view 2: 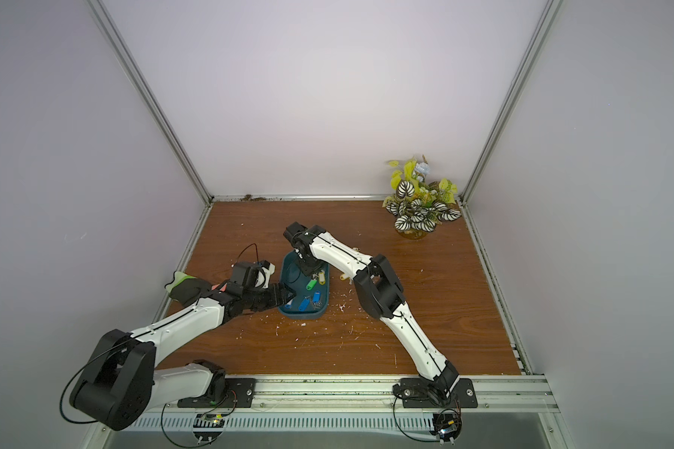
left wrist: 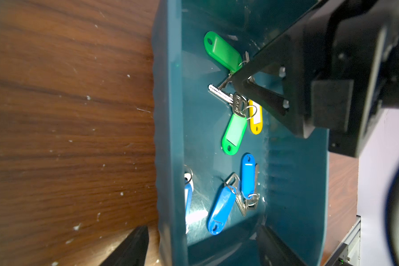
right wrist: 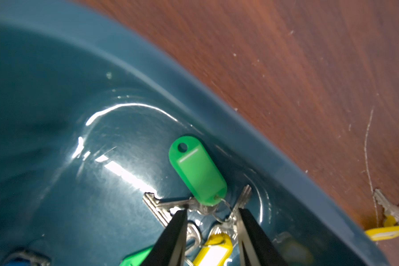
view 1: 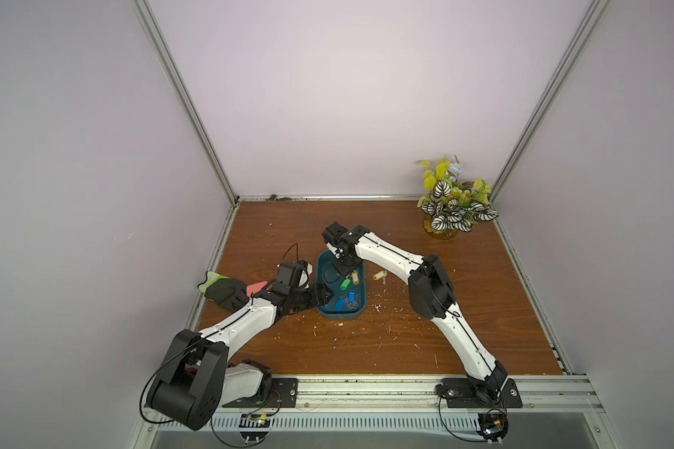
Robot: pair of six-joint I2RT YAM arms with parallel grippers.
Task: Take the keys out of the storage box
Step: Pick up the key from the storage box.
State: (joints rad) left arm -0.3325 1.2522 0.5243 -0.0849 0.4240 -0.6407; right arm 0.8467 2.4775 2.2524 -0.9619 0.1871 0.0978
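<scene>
As its jaws stand half open, gripping nothing, right tool (right wrist: pixel 211 210) straddles the keys (right wrist: pixel 197 171).

The dark teal storage box (view 1: pixel 362 308) sat on the bench (view 1: pixel 366 350), holding keys (left wrist: pixel 234 133) with green, blue and yellow tags. One yellow-tagged key (view 1: pixel 378 275) lay just outside it.

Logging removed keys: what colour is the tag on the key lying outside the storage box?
The tag is yellow; clearest in the right wrist view.

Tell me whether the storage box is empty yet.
Not empty. A green-tagged key, a blue-tagged key and others lie inside the storage box; one yellow-tagged key lies outside on the table.
</scene>
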